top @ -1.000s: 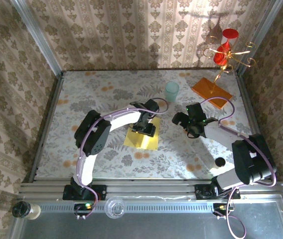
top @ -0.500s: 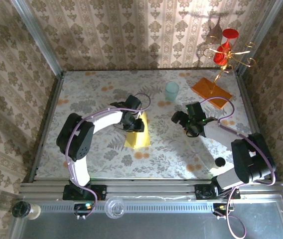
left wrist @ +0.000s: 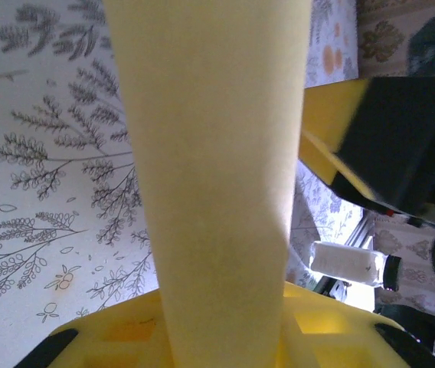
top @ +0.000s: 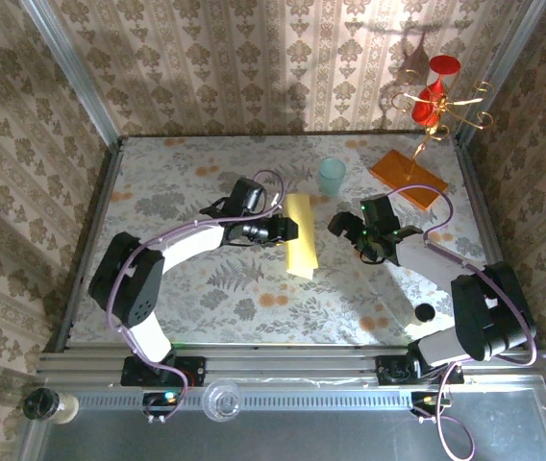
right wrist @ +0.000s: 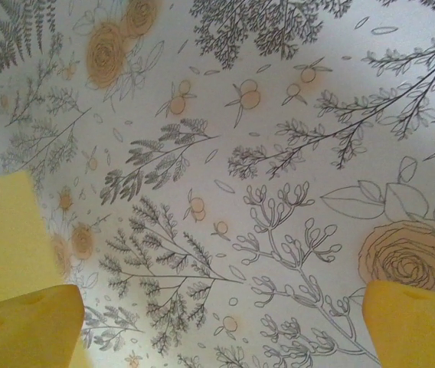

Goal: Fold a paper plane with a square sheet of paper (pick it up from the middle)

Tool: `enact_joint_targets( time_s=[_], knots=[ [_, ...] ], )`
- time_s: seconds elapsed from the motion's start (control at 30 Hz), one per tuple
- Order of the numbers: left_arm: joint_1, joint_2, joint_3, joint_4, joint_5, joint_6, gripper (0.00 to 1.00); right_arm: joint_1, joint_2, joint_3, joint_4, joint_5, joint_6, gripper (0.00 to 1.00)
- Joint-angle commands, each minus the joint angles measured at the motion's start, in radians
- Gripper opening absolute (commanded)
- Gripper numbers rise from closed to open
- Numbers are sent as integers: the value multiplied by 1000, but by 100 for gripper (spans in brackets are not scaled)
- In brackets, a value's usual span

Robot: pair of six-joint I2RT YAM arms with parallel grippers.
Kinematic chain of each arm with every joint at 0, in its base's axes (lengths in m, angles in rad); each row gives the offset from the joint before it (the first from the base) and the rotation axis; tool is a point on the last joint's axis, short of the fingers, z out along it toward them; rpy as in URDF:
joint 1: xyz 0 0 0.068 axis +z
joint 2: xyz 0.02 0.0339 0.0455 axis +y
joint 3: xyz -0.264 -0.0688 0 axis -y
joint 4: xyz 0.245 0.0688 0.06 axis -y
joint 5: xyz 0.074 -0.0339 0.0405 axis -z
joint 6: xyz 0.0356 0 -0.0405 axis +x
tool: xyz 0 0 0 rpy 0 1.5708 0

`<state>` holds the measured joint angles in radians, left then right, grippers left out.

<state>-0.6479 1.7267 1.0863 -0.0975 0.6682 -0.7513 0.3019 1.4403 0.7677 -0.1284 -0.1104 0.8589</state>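
Plainly, the square sheet of paper [top: 300, 240] sits near the middle of the bench [top: 186, 173], pinched by the left pincer [top: 292, 229]; from above it reads as a narrow yellow strip running away from the arms, which suggests the two halves droop or double over on either side of the pinch; that would fit a pick-up from the middle, since thin paper held there sags into a rough centre line. In the left wrist view the sheet rises straight out from between the yellow fingers, so that pincer is clamped on it; whether the strip's ends clear the bench I cannot tell.

Just to the right, the right pincer [top: 343, 230] faces the sheet with its fingers [right wrist: 26, 322] spread wide and nothing between them; its own camera catches the yellow edge at the left; it seems poised to take or press the free side, a guess only.

Further back stand a pale cup [top: 332, 177] and an orange slab [top: 408, 180], well apart from the work.
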Motion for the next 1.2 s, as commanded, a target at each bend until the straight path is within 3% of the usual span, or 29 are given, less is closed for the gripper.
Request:
enact_joint_targets(
  time_s=[0.0,0.2,0.43,0.7,0.93,1.17],
  knots=[
    [11,55,-20,26,54,-10,30,3,-18,22,0,-67,-50,95],
    [10,113,-7,-109,-18,94,30,6,-3,33,-4,-158,-99,86],
    [-8,165,40,-267,-142,203,27,79,110,94,-6,-248,-132,51],
    [-30,181,62,-314,-198,229,26,167,275,191,27,-307,-124,25],
    [-34,189,66,-314,-210,224,26,192,372,238,37,-336,-110,12],
    [-33,189,63,-308,-220,207,27,195,433,264,9,-334,-110,9]
  ],
)
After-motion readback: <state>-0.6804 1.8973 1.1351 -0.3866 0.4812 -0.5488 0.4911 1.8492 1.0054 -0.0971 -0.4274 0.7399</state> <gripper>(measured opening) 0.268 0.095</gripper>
